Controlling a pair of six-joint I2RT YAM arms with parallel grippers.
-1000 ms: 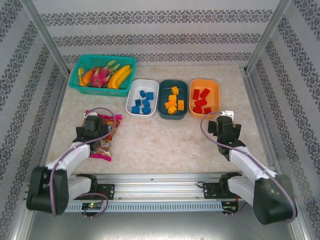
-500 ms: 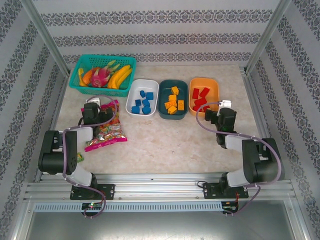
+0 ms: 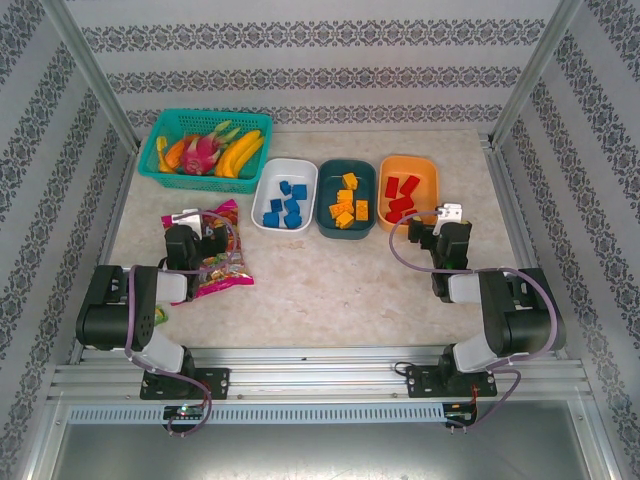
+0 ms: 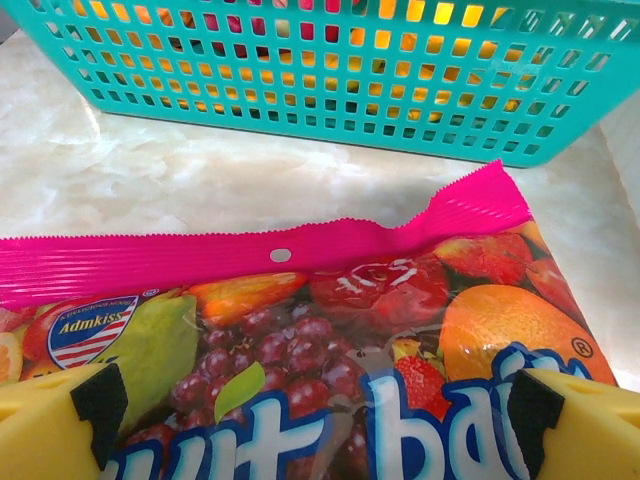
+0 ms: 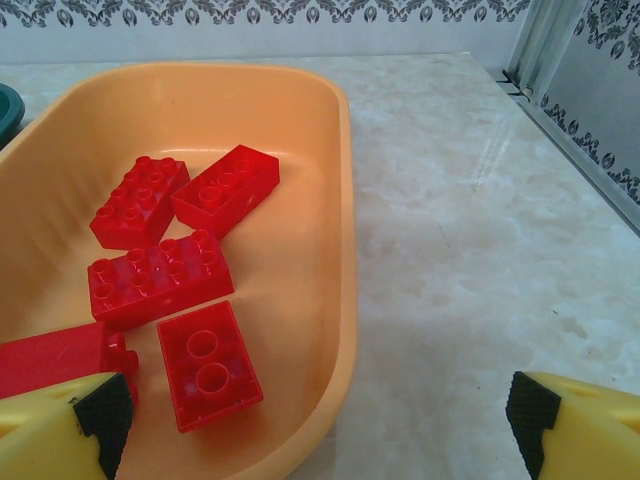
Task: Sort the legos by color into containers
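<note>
The arms had both shifted slightly toward the tabletop's (image 3: 330, 290) far edge in the last second. The left gripper (image 4: 320, 420) sat over the candy bag (image 3: 225, 265) and the right gripper (image 5: 320, 420) by the orange dish (image 3: 428, 170), jaws wide and empty. The legos (image 3: 287, 187) lay colour-sorted in the far-edge dishes (image 3: 268, 175), so sorting looked done.

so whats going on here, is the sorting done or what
Two robot arms are sorting legos by color, and it looks finished. The blue legos lie in the white dish, the yellow legos in the dark teal dish, and the red legos in the orange dish. The left gripper hangs open over the candy bag. The right gripper is open by the orange dish's near end. Neither holds anything.
</note>
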